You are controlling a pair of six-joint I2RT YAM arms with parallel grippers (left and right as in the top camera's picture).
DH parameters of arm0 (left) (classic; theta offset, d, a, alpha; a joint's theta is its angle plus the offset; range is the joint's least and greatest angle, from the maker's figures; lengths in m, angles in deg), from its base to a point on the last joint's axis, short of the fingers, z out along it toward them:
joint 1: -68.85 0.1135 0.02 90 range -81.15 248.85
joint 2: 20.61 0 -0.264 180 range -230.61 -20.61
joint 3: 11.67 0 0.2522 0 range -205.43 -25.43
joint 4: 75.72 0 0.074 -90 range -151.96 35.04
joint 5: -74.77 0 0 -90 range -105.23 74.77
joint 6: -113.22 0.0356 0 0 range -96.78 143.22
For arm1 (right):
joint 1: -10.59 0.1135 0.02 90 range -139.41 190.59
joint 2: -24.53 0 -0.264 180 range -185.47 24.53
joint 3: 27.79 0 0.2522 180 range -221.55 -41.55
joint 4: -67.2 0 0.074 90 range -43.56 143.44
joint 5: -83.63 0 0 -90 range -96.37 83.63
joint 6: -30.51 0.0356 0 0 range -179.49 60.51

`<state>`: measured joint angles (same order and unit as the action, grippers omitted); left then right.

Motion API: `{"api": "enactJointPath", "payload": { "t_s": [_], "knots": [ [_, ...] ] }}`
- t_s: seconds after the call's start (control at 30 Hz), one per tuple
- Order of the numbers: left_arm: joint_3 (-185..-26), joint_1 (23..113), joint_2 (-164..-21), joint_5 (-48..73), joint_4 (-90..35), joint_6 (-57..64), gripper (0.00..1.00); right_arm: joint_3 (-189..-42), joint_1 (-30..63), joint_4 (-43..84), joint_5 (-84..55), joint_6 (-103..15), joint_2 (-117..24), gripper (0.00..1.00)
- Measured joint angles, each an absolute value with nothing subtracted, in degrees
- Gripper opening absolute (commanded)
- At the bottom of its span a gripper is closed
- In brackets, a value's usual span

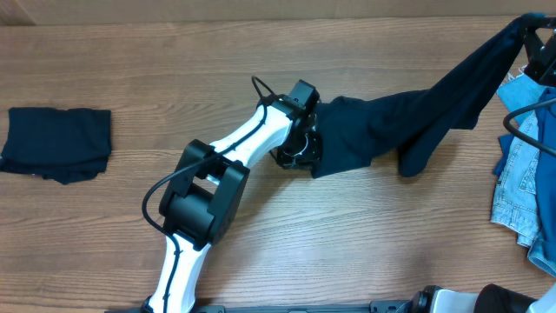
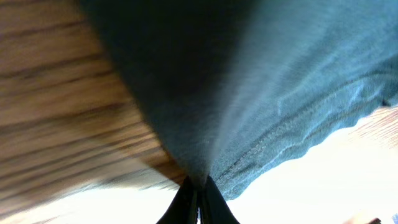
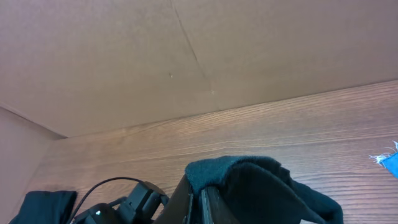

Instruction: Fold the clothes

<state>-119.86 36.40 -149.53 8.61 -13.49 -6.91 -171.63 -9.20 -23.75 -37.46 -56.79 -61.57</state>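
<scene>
At the left end of the navy garment (image 1: pixel 373 126), the left gripper (image 2: pixel 198 196) is clenched on a pinch of hem. At the garment's raised right corner the right gripper (image 3: pixel 200 198) is clamped likewise, and the cloth stretches above the wooden table (image 1: pixel 365 243). The overhead and the right wrist view show a folded dark cloth (image 1: pixel 56 143) well left of the garment and denim (image 1: pixel 521 187) to its right. The right wrist view and the overhead show the tan wall (image 3: pixel 124 56).
</scene>
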Motion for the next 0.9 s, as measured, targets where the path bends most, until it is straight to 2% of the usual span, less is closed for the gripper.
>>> {"api": "enactJointPath", "payload": {
  "t_s": [0.2,0.4,0.6,0.67,0.7,0.77,0.8,0.9],
  "knots": [
    [-119.99,41.10,-148.11,7.10,-8.27,-6.39,0.04,-171.63,-9.20,-23.75,-37.44,-56.77,-61.57,0.04],
    [-120.71,50.48,-134.67,3.56,-6.26,-6.39,0.04,-171.63,-9.20,-23.73,-37.44,-56.79,-61.57,0.04],
    [-120.93,48.67,-134.91,-0.57,-3.64,-6.21,0.06,-171.63,-9.20,-23.75,-37.48,-56.77,-61.57,0.04],
    [-120.93,47.99,-135.15,-1.60,-3.59,-6.19,0.13,-171.63,-9.20,-23.75,-37.46,-56.77,-61.57,0.04],
    [-120.93,47.68,-135.37,-2.17,-3.44,-5.97,0.24,-171.63,-9.20,-23.73,-37.46,-56.77,-61.57,0.04],
    [-120.93,47.35,-136.31,-3.09,-3.22,-5.64,0.36,-171.63,-9.20,-23.75,-37.44,-56.79,-61.57,0.04],
    [-120.93,47.33,-136.81,-3.30,-3.22,-5.38,0.45,-171.63,-9.20,-23.75,-37.46,-56.77,-61.57,0.04],
    [-120.93,47.27,-138.84,-3.26,-3.79,-5.16,0.52,-171.63,-9.20,-23.73,-37.44,-56.77,-61.57,0.04]
  ]
}}
